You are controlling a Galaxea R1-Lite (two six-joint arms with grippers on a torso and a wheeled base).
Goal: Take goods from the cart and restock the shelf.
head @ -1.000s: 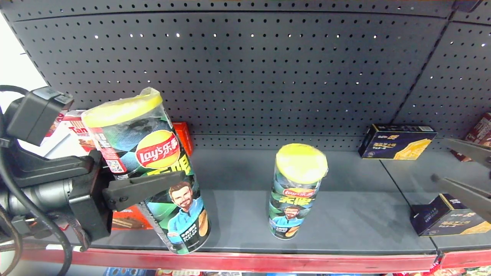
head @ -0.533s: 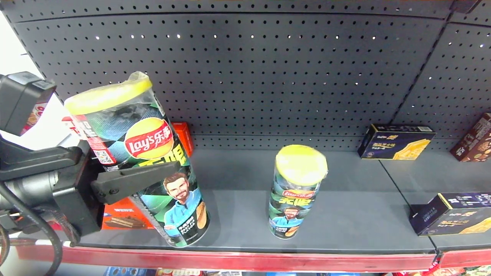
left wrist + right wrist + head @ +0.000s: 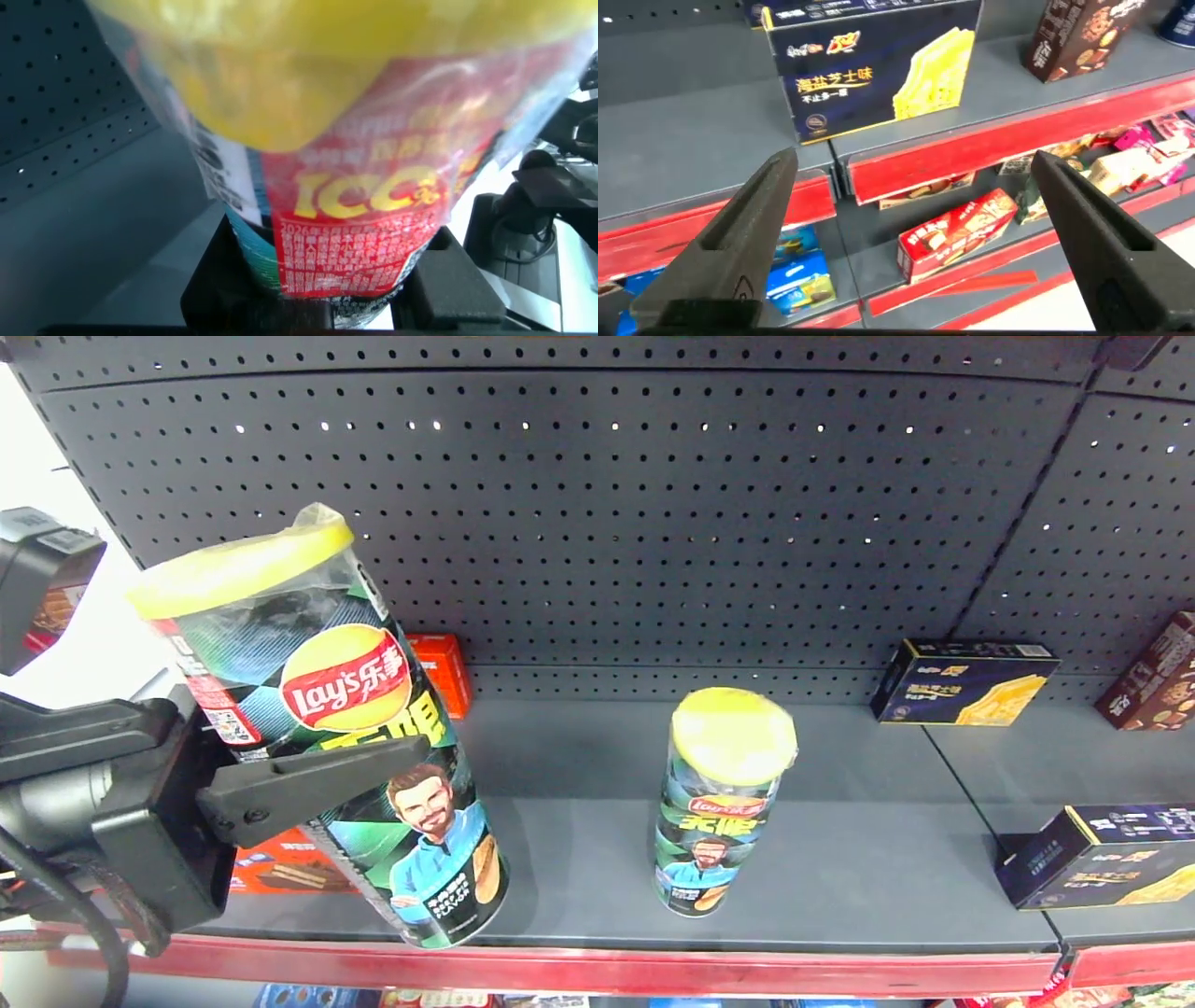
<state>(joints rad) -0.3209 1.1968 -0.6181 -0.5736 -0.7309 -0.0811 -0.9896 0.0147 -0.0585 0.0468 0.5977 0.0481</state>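
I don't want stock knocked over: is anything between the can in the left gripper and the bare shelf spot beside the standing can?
Nothing visible does. The shelf is bare between the held can and the standing can; an orange box sits farther back, off that path.

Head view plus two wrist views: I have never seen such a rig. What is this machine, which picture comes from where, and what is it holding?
This is a two-armed robot restocking a store shelf. The wide picture comes from a camera on its head. In it, the left gripper clamps a chip can, tilted, with its base near the front edge of the shelf. A second can stands upright farther right, with dark boxes beyond it. The left wrist camera sees the held can from very close. The right wrist camera shows the right gripper, fingers wide apart and empty, in front of a dark box.
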